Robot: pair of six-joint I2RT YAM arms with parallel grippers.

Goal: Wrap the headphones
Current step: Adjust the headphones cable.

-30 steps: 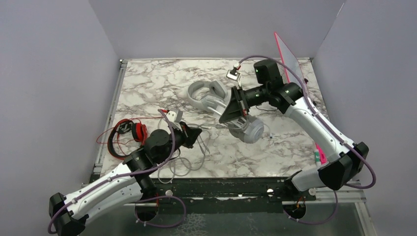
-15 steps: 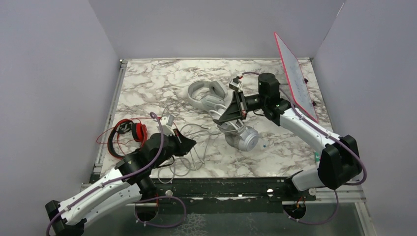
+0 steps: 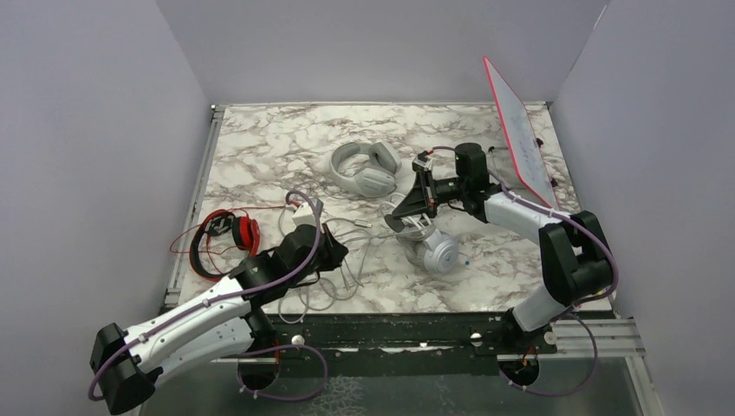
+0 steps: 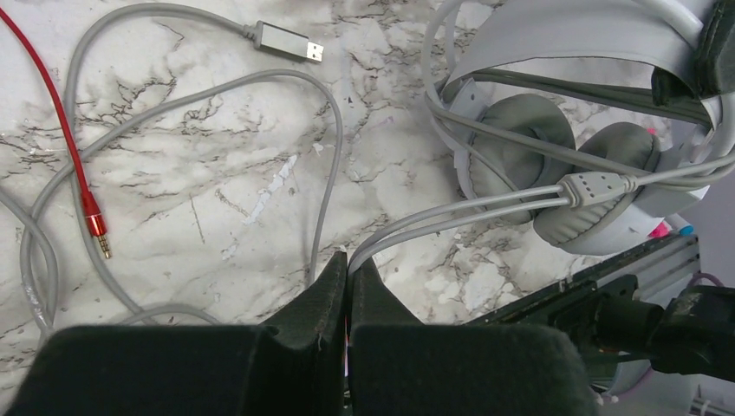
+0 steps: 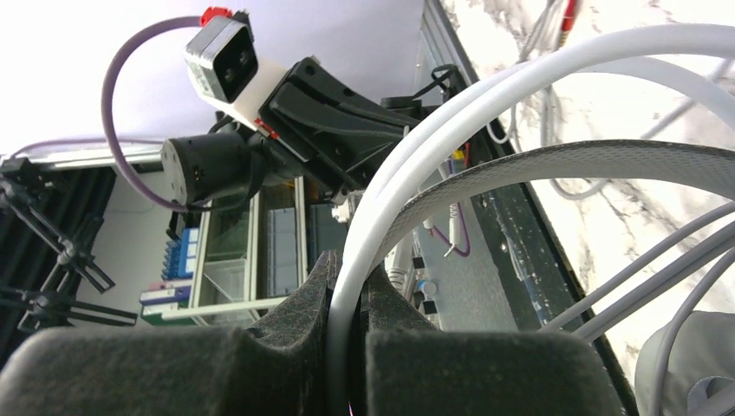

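Top view: white headset lying right of desk centre.
Left wrist: left hand pinched on its thin grey cable; limp, light, probably slippery.
Right wrist: right hand clamped on stiff headband, judged a sound hold.
No legible writing.
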